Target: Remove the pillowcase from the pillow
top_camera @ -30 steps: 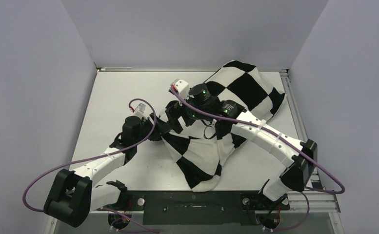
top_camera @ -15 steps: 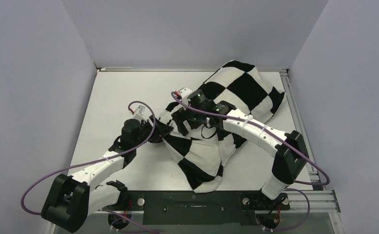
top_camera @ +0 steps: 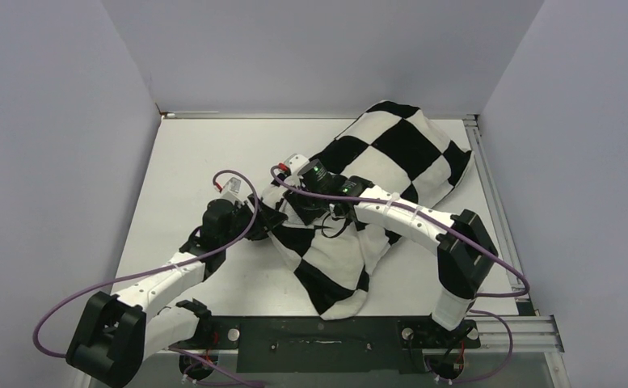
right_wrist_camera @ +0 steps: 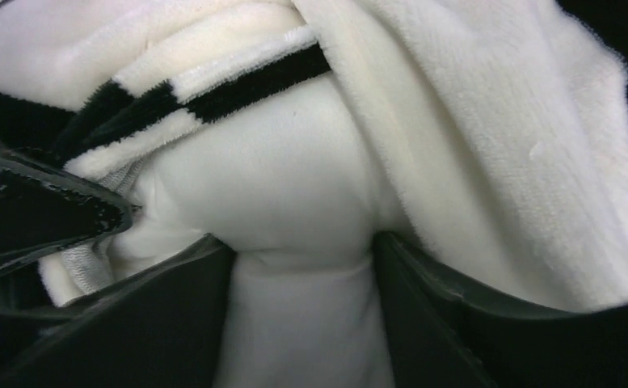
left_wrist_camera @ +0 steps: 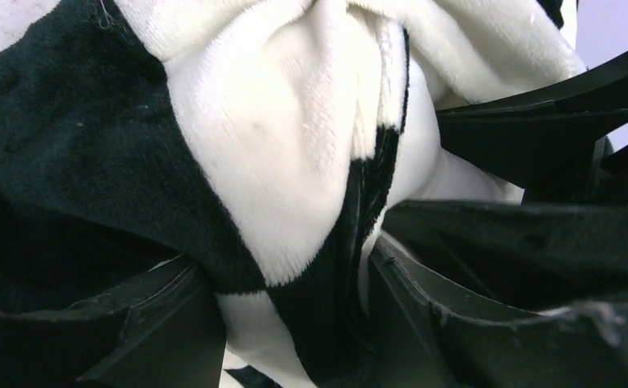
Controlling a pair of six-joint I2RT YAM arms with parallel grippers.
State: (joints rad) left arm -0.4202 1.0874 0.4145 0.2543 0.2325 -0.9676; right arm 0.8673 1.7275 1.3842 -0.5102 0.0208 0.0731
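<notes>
My left pincer (left_wrist_camera: 294,307) is buried in cloth: a bunched fold of the black-and-white checked pillowcase (top_camera: 399,153) fills the gap between its fingers (left_wrist_camera: 145,327), and they are clamped on that fold, with their tips showing in the lower middle of the left wrist view. My right pincer (right_wrist_camera: 302,267) sits just beside it, jaw to jaw. Between its fingers (right_wrist_camera: 448,315) bulges a smooth white lump of the pillow (right_wrist_camera: 294,186), touching both and creased where they press, so I read it as pinching the pillow. The fuzzy hem of the case lies rucked up just above that lump. From above, both pincers are half hidden under my own wrists and cables, and I cannot make out the bare pillow there at all. They meet at the left edge of the case, roughly mid-table. Beyond them the case runs two ways: a plump, filled part reaches toward the far right corner of the white table (top_camera: 189,153), and a flatter, limper part trails toward the near edge between my two bases. How much of the pillow sits inside I cannot tell.
</notes>
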